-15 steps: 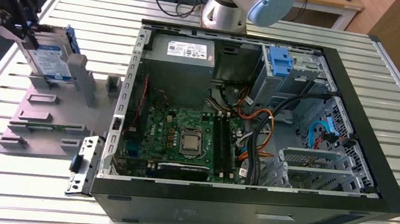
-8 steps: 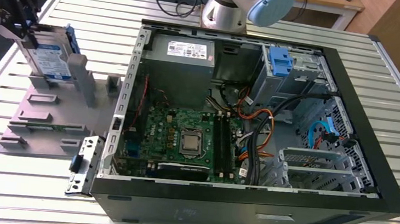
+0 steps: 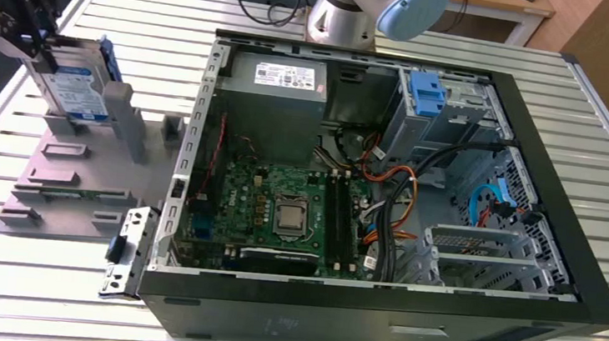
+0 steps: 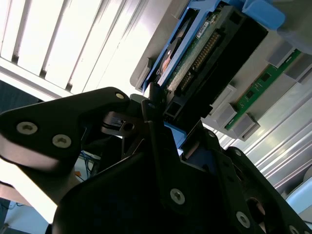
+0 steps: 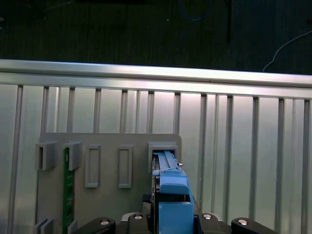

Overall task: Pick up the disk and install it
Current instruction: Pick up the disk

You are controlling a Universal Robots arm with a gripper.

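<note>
On grey rack [image 3: 69,173], claw [image 3: 45,52] gripping blue-framed disk [image 3: 75,90]

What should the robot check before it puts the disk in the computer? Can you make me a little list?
1. Gripper at the disk: ok. The gripper sits at the top end of the disk.
2. Disk standing on edge: ok, at the grey holder.
3. Disk free of the holder's slot: cannot tell.
4. Case open: ok. The computer case has no side cover, so its insides show.
5. Room in the drive bay: cannot tell. A blue latch piece sits at it.
6. Way in clear: probably not ok. Cables lie right beside the bay.
</note>
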